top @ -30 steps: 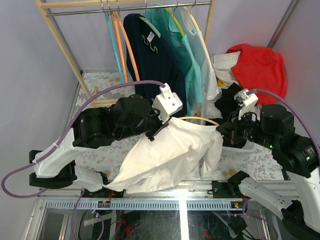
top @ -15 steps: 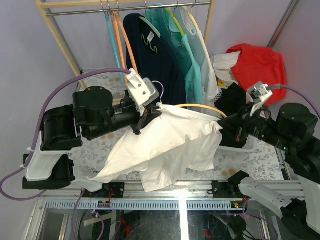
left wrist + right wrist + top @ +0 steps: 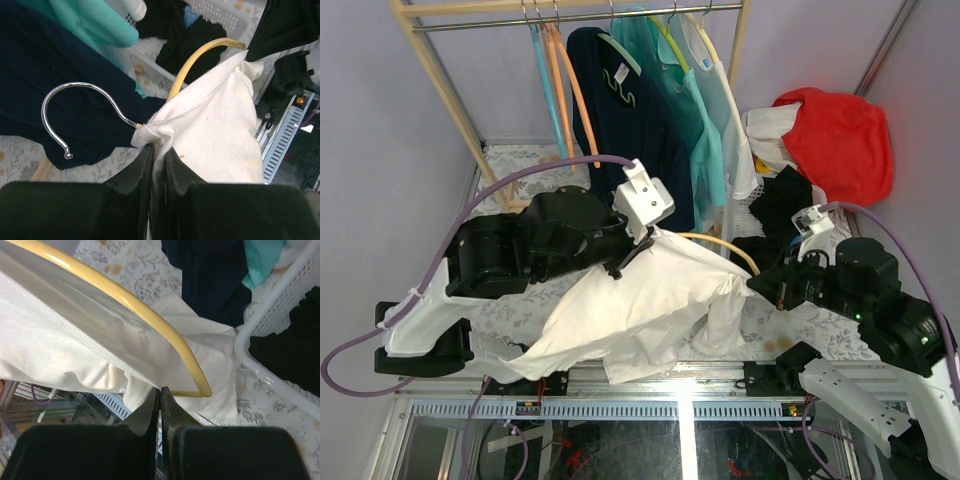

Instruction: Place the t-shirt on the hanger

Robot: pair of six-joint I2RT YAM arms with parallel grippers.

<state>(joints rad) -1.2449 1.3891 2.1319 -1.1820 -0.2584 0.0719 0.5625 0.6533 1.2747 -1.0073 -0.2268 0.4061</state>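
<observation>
The white t-shirt [image 3: 650, 300] hangs between my two grippers above the table's front, its lower part sagging over the near edge. My left gripper [image 3: 636, 240] is shut on a bunched bit of the shirt [image 3: 210, 125] right at the base of the hanger's metal hook [image 3: 85, 102]. The pale yellow hanger [image 3: 722, 243] runs inside the shirt, and one arm [image 3: 192, 60] pokes out of the fabric. My right gripper [image 3: 760, 284] is shut on the shirt's ribbed edge [image 3: 75, 325], just beside the hanger's [image 3: 150, 320] bent end.
A wooden rack [image 3: 450, 110] stands at the back with a navy shirt [image 3: 620, 110], mint shirts [image 3: 705, 130], orange hangers [image 3: 565, 90] and a light blue one. A white basket [image 3: 260, 325] holding dark clothes sits at the right, with a red garment [image 3: 835, 135] behind it.
The left arm swung left and up with the hook end, then came back right and lower. The right gripper rose, then dropped nearer. Both kept their hold on the shirt.
</observation>
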